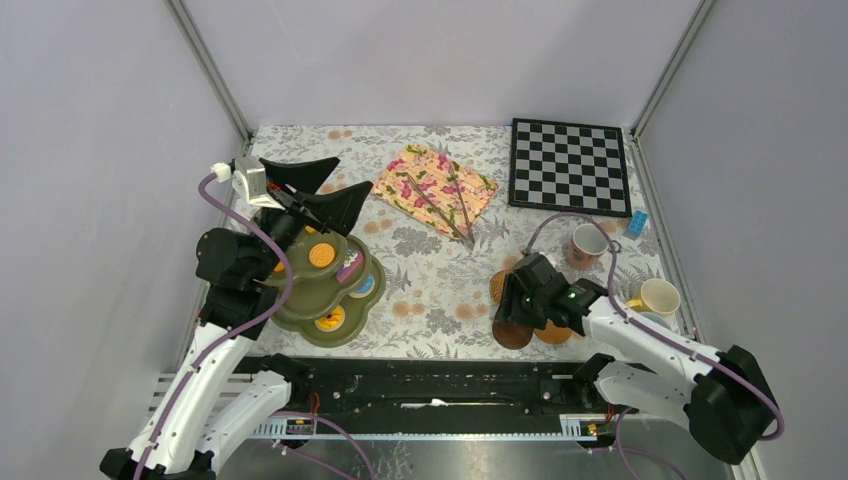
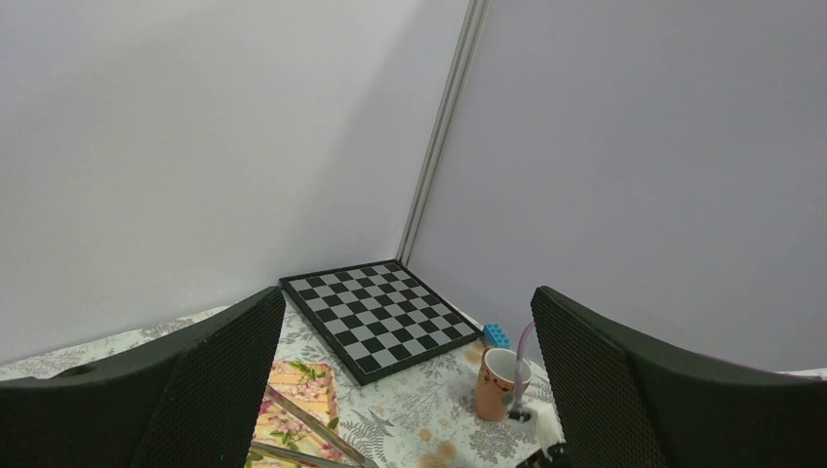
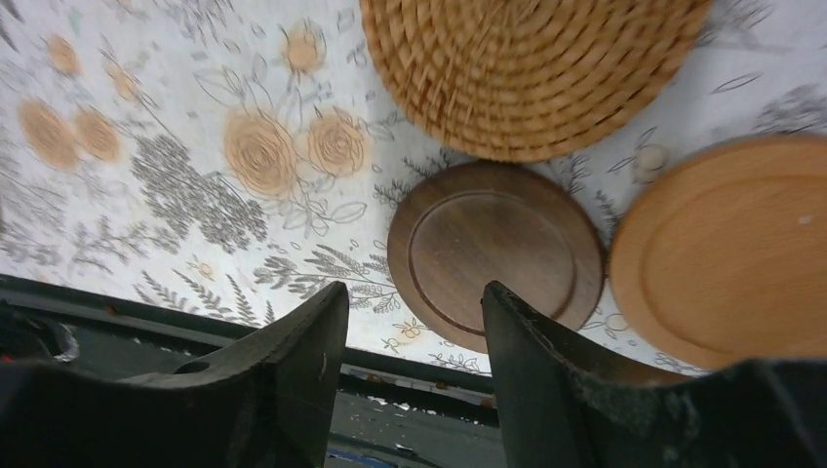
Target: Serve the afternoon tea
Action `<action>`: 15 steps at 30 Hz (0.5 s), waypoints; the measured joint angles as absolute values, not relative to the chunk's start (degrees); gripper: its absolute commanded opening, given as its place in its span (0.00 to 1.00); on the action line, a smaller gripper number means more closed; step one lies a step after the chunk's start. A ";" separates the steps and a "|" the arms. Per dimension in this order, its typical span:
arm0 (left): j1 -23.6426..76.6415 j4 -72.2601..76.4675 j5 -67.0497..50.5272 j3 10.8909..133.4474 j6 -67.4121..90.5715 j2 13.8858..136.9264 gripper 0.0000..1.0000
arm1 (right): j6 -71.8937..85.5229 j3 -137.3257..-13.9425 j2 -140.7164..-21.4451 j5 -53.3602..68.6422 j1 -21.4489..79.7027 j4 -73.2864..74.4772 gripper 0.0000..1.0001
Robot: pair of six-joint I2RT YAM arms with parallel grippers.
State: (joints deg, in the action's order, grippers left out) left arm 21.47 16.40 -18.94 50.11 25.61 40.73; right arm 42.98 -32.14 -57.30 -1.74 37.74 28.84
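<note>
The olive-green three-tier stand (image 1: 300, 300) stands at the left and holds several toy pastries, among them an orange biscuit (image 1: 322, 255). My left gripper (image 1: 353, 173) is open and empty, raised above the stand and facing the far right corner. Three coasters lie near the front edge: woven (image 3: 531, 68), dark wood (image 3: 495, 253) and light wood (image 3: 727, 253). My right gripper (image 3: 414, 322) is open and empty, low over the dark coaster's edge. The brownish-pink mug (image 1: 587, 245) and yellow mug (image 1: 657, 297) stand at the right. The pale blue mug (image 1: 652, 319) is mostly hidden behind my right arm.
A chessboard (image 1: 570, 165) lies at the back right with a blue brick (image 1: 637, 224) beside it. Metal tongs (image 1: 445, 205) rest on a floral napkin (image 1: 435, 185) at the back centre. The table's front edge (image 3: 244, 317) runs just under my right gripper.
</note>
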 measured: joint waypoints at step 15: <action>21.58 16.40 -19.05 50.11 25.78 41.10 0.99 | 47.94 -28.69 -69.38 -0.69 46.09 10.37 0.44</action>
State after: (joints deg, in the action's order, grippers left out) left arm 21.58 16.40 -19.05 50.11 25.78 41.10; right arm 47.94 -28.69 -69.38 -0.69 46.09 10.37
